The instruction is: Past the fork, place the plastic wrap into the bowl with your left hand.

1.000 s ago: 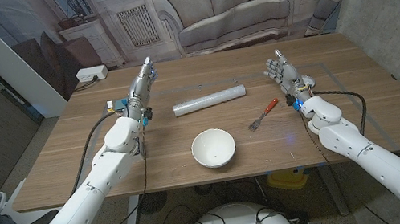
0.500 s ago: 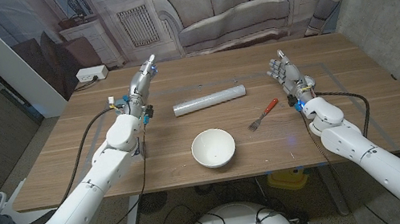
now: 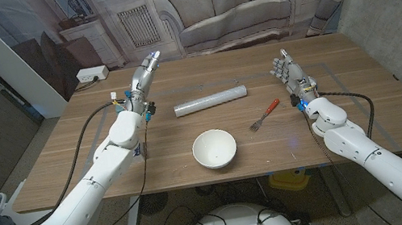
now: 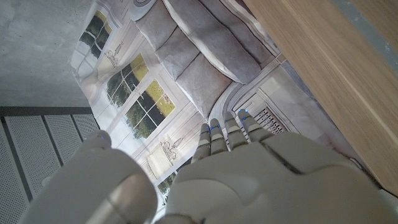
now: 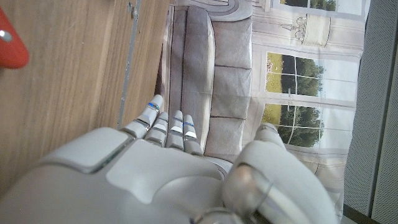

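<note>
Nothing is held by either hand.
Left hand (image 3: 144, 74) and right hand (image 3: 289, 71) fingers are extended, released; plastic wrap (image 3: 210, 99) is seen on the worktop (image 3: 62, 164) at twelve o'clock from the bowl (image 3: 214, 149), fork (image 3: 264, 115) at two.

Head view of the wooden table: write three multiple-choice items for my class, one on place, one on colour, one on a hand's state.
1. Where does the round white bowl stand?
A. Nearer the robot than the clear plastic wrap roll
B. Behind the roll
C. On the roll

2. What colour is the metal fork's handle?
A. Blue
B. Red
C. Green

3. What does the left hand hold?
A. The roll
B. The fork
C. Nothing

Answers: 1 A, the bowl sits below the roll; 2 B, the handle is red; 3 C, the hand hangs left of the roll, fingers extended.
</note>
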### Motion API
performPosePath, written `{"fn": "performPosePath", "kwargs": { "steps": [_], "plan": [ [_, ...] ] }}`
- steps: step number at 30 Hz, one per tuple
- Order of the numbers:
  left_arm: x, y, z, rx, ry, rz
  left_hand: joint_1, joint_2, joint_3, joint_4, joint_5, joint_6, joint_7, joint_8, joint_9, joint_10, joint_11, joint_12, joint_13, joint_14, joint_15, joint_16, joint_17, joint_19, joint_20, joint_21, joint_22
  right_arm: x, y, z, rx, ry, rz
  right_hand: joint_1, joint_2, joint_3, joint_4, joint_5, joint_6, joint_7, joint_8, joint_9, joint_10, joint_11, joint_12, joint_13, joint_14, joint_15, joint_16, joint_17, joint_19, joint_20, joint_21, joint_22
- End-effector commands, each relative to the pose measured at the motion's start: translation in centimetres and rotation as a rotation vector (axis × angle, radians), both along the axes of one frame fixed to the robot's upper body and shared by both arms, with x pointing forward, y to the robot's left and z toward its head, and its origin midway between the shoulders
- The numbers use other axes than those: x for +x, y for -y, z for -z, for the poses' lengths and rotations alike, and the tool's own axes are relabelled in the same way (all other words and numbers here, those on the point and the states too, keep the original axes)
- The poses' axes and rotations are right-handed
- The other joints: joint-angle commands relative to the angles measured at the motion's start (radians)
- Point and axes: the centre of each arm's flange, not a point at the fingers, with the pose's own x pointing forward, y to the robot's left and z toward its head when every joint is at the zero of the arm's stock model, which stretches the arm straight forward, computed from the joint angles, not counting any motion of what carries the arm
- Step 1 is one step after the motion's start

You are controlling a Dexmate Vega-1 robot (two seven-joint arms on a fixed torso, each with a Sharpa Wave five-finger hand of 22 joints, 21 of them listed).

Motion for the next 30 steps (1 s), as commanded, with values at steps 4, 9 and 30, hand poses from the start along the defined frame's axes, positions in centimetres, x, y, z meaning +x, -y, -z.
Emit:
{"fn": "performPosePath", "kwargs": {
  "steps": [4, 9, 30],
  "plan": [
    [-0.6, 0.7, -0.9, 0.053, 0.057, -0.111, 0.011, 0.006, 0.002, -0.011, 0.009, 0.018, 0.001, 0.002, 0.005, 0.009, -0.006, 0.002, 0.001, 0.012, 0.000, 0.001, 0.002, 0.009, -0.029, -0.006, 0.001, 0.1, -0.3, -0.2, 0.018, 0.007, 0.003, 0.009, 0.000, 0.007, -0.004, -0.005, 0.008, 0.000, 0.007, 0.005, 0.014, 0.001, 0.004, 0.004, 0.008, -0.001, 0.003, 0.003, 0.011, -0.021, -0.003, 0.004],
    [-0.8, 0.7, -1.2, 0.070, 0.069, -0.136, 0.019, 0.008, 0.002, -0.014, 0.011, 0.029, -0.003, 0.003, 0.005, 0.017, -0.013, 0.002, 0.001, 0.018, -0.006, 0.000, 0.002, 0.010, -0.036, -0.010, 0.002, 0.1, -0.3, -0.1, 0.026, 0.008, 0.010, 0.011, 0.001, 0.008, -0.005, -0.006, 0.011, 0.000, 0.007, 0.005, 0.017, 0.002, 0.004, 0.004, 0.010, 0.000, 0.003, 0.004, 0.014, -0.019, -0.005, 0.004],
    [-1.8, 2.6, -2.7, 0.217, 0.134, -0.268, 0.063, 0.011, 0.000, -0.034, 0.019, 0.091, -0.014, 0.010, 0.006, 0.089, -0.023, 0.010, 0.002, 0.090, -0.025, 0.008, 0.003, 0.070, -0.048, -0.012, 0.003, 0.0, -0.1, 0.2, 0.039, 0.010, 0.010, 0.020, 0.007, 0.011, -0.011, -0.010, 0.018, 0.000, 0.006, 0.005, 0.023, 0.002, 0.004, 0.005, 0.016, 0.000, 0.003, 0.004, 0.021, -0.017, -0.013, 0.005]
  ]
}}
